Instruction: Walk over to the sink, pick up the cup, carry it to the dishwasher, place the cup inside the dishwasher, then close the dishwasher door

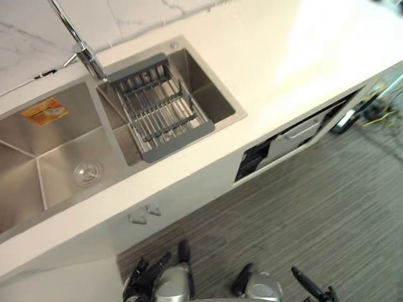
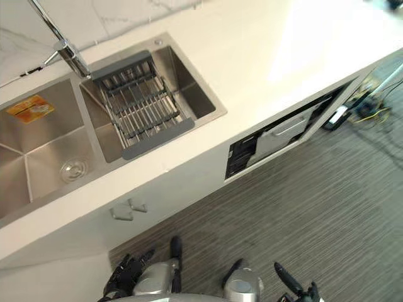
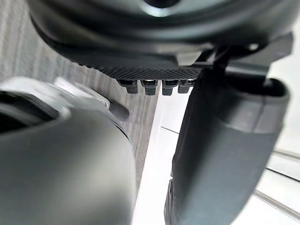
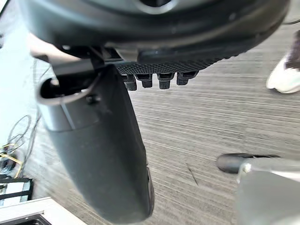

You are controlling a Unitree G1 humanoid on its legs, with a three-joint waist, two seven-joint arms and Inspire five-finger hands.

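hanging the left hand (image 1: 143, 277) and right hand (image 1: 313, 289) low over the grey, fine-striped floor (image 1: 302, 207), fingers loose and near straight, gripping nothing. looking past a flat white cabinet front up to the smooth, glossy white table (image 1: 283, 56). noting the dishwasher (image 1: 296, 135) under its edge to the right, door seemingly ajar on a dark gap. facing the brushed-steel double sink (image 1: 25, 135): round drain (image 1: 87, 174) and orange sticker (image 1: 44, 111) in the left basin, a grey slatted rack (image 1: 160, 110) bridging the right one, a chrome faucet (image 1: 85, 53) behind. failing to tell where the cup is; guessing it hidden low in a basin. expecting something light, rigid, likely wet and slippery, perhaps breakable; judging a wrap round the body, thumb opposite fingers, safest.
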